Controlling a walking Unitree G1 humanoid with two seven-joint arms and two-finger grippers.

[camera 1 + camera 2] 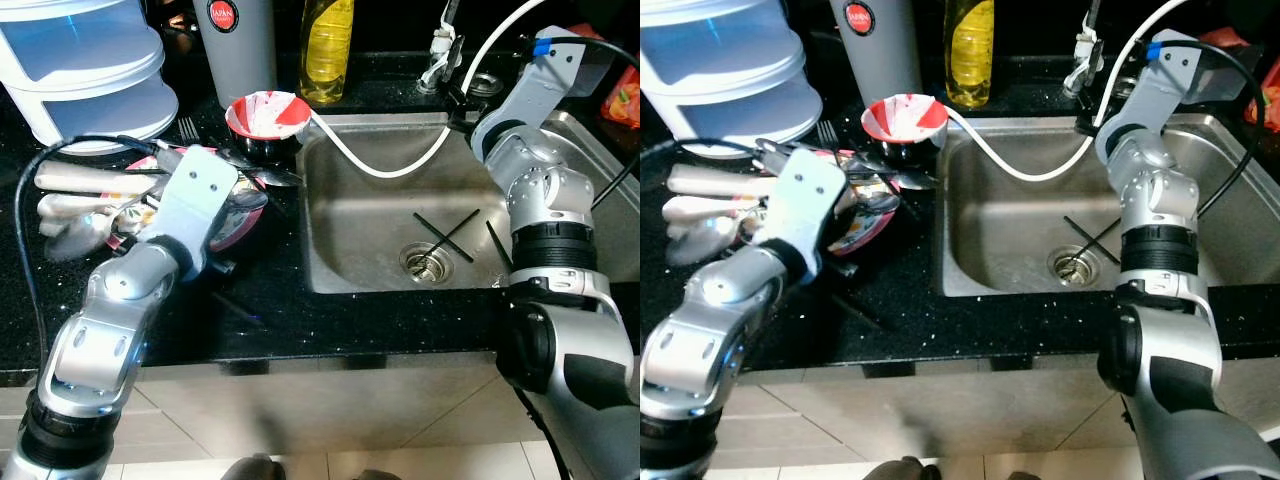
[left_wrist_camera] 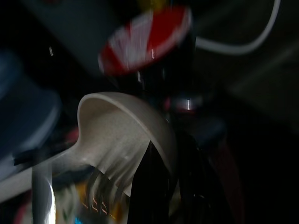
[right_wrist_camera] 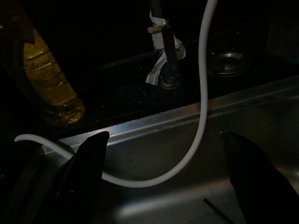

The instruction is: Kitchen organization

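Observation:
My left gripper (image 2: 168, 144) is low over a pile of dirty dishes (image 1: 243, 215) on the black counter, left of the sink (image 1: 370, 240). In the blurred left wrist view its fingers (image 2: 149, 182) stand close together on the rim of a white spoon (image 2: 117, 130), with a red-and-white bowl (image 2: 145, 39) beyond. That bowl (image 1: 268, 115) sits at the sink's back left corner. My right gripper (image 3: 168, 172) hangs open over the back of the sink, near the faucet (image 3: 166, 51) and a white hose (image 3: 203, 70). Black chopsticks (image 1: 445, 235) lie crossed by the drain.
More white spoons (image 1: 70, 182) lie at the pile's left. Behind stand a white stacked container (image 1: 85, 70), a grey cup (image 1: 240, 45) and a yellow bottle (image 1: 328, 45). The hose (image 1: 380, 168) loops from the bowl across the sink.

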